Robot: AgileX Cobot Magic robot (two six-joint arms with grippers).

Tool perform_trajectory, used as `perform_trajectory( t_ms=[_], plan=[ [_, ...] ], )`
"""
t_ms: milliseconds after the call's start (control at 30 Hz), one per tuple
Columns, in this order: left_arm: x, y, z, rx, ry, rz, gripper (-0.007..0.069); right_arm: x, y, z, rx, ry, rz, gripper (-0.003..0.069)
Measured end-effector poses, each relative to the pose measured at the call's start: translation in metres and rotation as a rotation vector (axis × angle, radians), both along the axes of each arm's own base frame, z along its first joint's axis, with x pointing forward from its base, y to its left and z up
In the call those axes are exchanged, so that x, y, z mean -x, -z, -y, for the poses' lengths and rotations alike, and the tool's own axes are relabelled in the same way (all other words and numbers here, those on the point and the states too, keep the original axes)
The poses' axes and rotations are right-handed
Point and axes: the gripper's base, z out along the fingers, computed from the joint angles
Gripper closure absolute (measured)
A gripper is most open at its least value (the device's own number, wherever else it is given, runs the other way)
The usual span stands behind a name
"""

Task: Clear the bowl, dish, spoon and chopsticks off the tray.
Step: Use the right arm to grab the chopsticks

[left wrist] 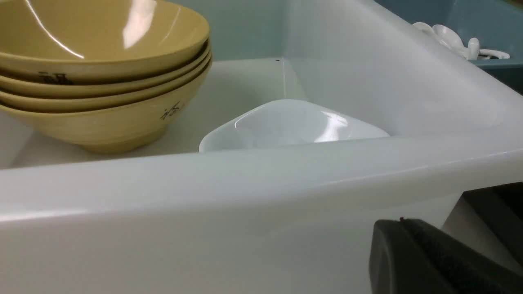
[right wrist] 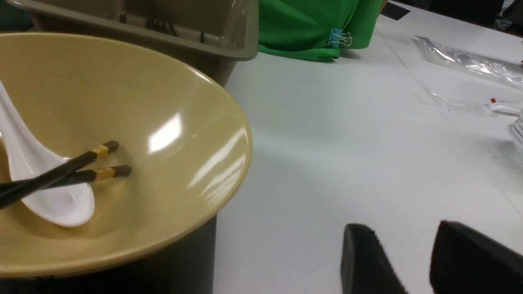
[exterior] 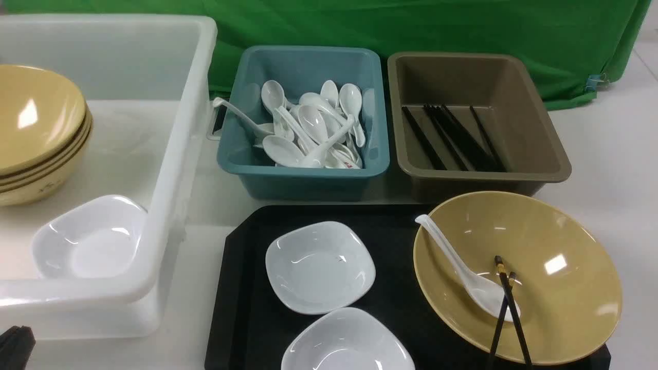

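Observation:
On the right of the black tray stands the wide mustard-yellow bowl. The white spoon lies inside it, scoop down. The black chopsticks cross over the scoop, gold-banded ends inside the bowl. Two white squarish dishes sit on the tray's left half. My left gripper is shut and empty, just outside the white bin's near wall, and shows at the front view's bottom left. My right gripper stands open over bare table, to the right of the bowl.
A big white bin at left holds stacked yellow bowls and a white dish. Behind the tray stand a blue bin of white spoons and a brown bin of chopsticks. A green cloth hangs behind them.

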Motion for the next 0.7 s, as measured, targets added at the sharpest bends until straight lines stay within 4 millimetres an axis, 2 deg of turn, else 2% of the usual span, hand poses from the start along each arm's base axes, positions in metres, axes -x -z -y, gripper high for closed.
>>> perform_trajectory(
  t_ms=[367, 533, 633, 700],
  plan=[
    [0.000, 0.000, 0.000, -0.001, 0.000, 0.000, 0.0622, 0.000, 0.000, 0.000, 0.000, 0.000, 0.000, 0.0418],
    [0.000, -0.002, -0.001, -0.055, 0.001, 0.024, 0.0622, 0.000, 0.000, 0.000, 0.000, 0.000, 0.000, 0.0418],
    [-0.001, -0.011, 0.000, 0.080, -0.005, 0.121, 0.0622, 0.000, 0.000, 0.000, 0.000, 0.000, 0.000, 0.0418],
    [-0.001, -0.022, -0.002, 0.272, -0.024, 0.236, 0.0622, 0.000, 0.000, 0.000, 0.000, 0.000, 0.000, 0.0418]
  ],
)
